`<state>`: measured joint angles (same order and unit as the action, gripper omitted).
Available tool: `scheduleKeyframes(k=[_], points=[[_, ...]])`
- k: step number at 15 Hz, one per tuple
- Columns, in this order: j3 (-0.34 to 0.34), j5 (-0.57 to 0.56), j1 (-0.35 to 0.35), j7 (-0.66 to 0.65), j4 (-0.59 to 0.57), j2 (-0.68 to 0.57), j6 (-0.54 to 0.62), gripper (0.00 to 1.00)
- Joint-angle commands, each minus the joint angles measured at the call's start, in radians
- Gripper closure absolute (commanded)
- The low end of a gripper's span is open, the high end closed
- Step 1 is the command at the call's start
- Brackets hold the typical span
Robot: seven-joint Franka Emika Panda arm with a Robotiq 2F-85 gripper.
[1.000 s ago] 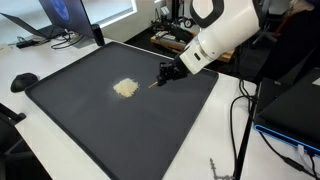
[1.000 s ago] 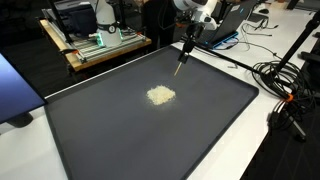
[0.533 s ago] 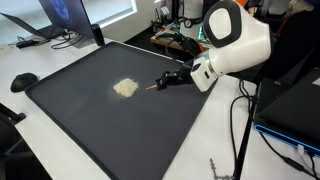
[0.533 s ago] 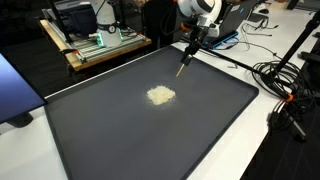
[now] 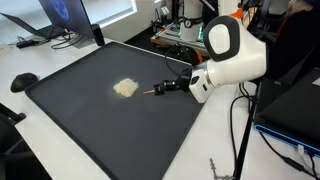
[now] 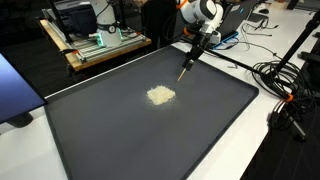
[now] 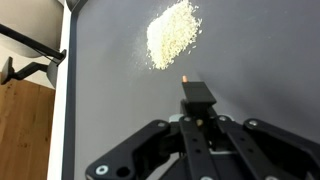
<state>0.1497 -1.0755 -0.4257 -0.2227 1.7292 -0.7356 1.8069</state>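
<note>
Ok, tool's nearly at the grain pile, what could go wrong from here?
1. The end effector is shut on a thin stick tool whose tip sits just short of the pale grain pile. A quick sweep may scatter the loose grains across the dark mat.
2. The tool slants down toward the mat, so pressing lower could jam its tip and twist it in the grip.

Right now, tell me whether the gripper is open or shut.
Shut. In the wrist view the gripper clamps a light wooden stick, its tip short of the pale grain pile.
</note>
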Motion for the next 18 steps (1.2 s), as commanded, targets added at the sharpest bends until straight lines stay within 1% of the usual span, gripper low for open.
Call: scheduleKeyframes(k=[1, 5, 9, 14, 18], points=[[0.029, 0.031, 0.033, 0.032, -0.004, 0.031, 0.004, 0.97], [0.059, 0.089, 0.089, 0.023, 0.06, 0.127, 0.086, 0.97], [0.065, 0.175, 0.151, 0.017, 0.148, 0.251, 0.214, 0.97], [0.041, 0.301, 0.238, 0.046, 0.289, 0.414, 0.402, 0.97], [0.006, 0.41, 0.304, 0.121, 0.384, 0.519, 0.526, 0.97]])
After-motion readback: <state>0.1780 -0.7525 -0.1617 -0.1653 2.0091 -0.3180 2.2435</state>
